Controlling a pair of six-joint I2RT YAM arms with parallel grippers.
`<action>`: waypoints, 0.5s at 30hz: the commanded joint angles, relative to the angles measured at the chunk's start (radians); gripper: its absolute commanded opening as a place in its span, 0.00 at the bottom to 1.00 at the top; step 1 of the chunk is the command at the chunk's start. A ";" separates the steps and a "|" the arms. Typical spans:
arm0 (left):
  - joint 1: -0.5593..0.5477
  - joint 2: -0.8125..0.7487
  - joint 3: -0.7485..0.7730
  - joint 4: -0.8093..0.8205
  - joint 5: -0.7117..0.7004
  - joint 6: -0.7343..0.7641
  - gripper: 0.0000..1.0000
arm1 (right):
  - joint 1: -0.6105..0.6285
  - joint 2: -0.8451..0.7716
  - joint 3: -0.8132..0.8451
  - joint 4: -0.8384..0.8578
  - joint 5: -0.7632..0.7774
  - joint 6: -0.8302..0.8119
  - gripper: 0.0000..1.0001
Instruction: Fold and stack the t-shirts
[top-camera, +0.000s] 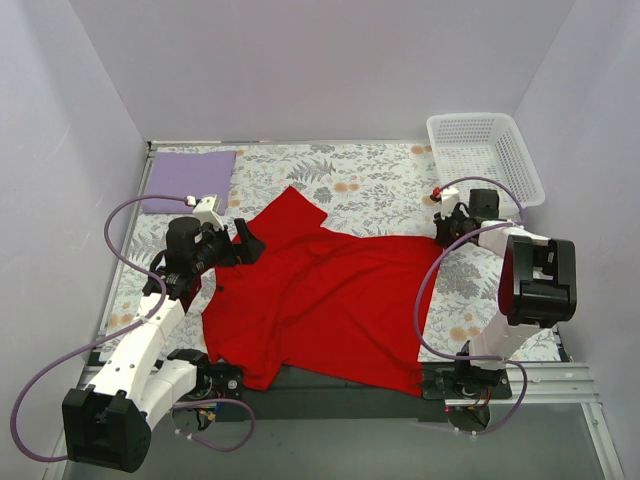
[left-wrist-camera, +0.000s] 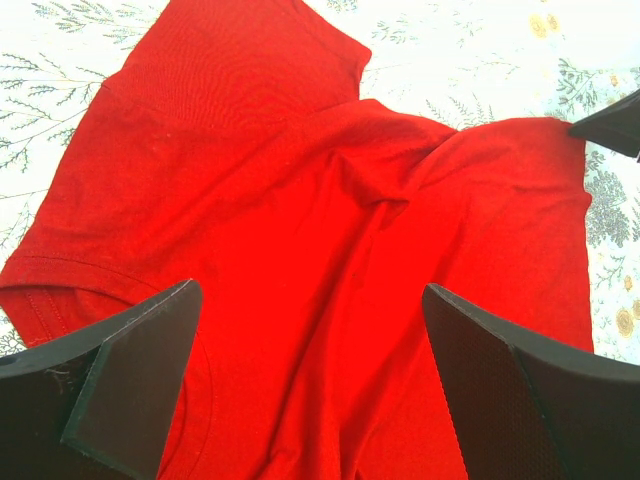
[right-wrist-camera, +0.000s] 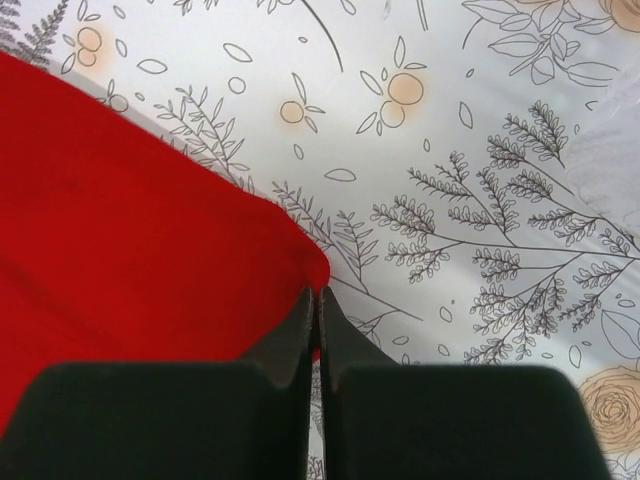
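Note:
The bright red t-shirt (top-camera: 330, 300) lies spread and rumpled across the middle of the floral table cloth, one sleeve pointing to the back. My left gripper (top-camera: 245, 243) hovers over its left side, open, with wide-set fingers and only red cloth (left-wrist-camera: 250, 150) below the left gripper (left-wrist-camera: 310, 300). My right gripper (top-camera: 440, 232) is at the shirt's far right corner. In the right wrist view, the right gripper (right-wrist-camera: 318, 292) is shut on that corner of the red t-shirt (right-wrist-camera: 120, 230). The lavender t-shirt (top-camera: 190, 178) lies folded flat at the back left.
A white lattice basket (top-camera: 485, 150) stands at the back right corner. Grey walls close in the table on three sides. The shirt's near hem hangs over the dark front edge (top-camera: 330, 385) between the arm bases.

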 joint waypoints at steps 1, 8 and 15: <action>-0.005 -0.012 0.001 0.021 -0.002 0.016 0.92 | 0.000 -0.066 -0.006 -0.051 -0.032 -0.039 0.01; -0.005 -0.012 -0.002 0.023 -0.002 0.020 0.92 | -0.001 -0.164 -0.030 -0.108 -0.128 -0.108 0.01; -0.005 0.000 -0.003 0.026 0.001 0.023 0.91 | -0.004 -0.215 -0.044 -0.138 -0.209 -0.131 0.01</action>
